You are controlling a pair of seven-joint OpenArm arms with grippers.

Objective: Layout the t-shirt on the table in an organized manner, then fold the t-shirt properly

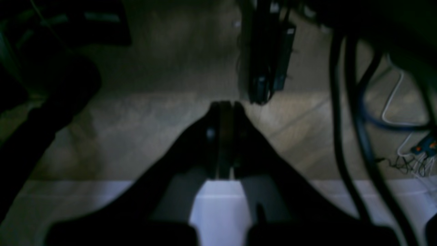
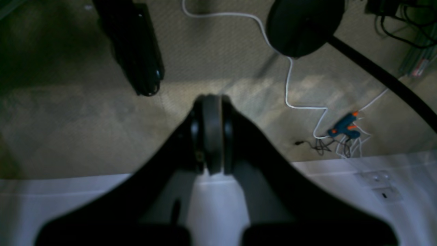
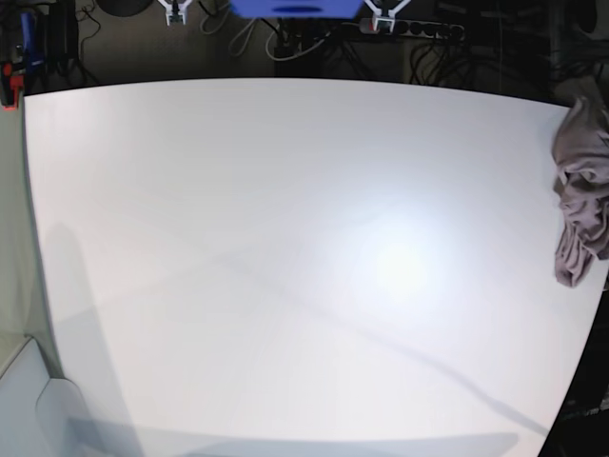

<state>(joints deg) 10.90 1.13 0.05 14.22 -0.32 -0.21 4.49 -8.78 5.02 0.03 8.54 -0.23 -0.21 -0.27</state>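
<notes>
The t-shirt (image 3: 580,195) is a crumpled mauve-brown heap at the right edge of the white table (image 3: 285,238), partly hanging over the side. Both grippers show at the top edge of the base view. In the left wrist view my left gripper (image 1: 225,104) is shut with nothing between its fingers, pointing past the table edge (image 1: 218,205) toward the floor. My right gripper (image 2: 211,97) is likewise shut and empty, reaching out over the table edge (image 2: 341,191). The t-shirt is out of both wrist views.
Below the table lie carpet, a white cable (image 2: 290,85), a blue-orange glue gun (image 2: 343,126) and a black round stand base (image 2: 304,25). Dark cables (image 1: 341,102) hang at the right. A power strip (image 3: 419,29) sits beyond the far edge.
</notes>
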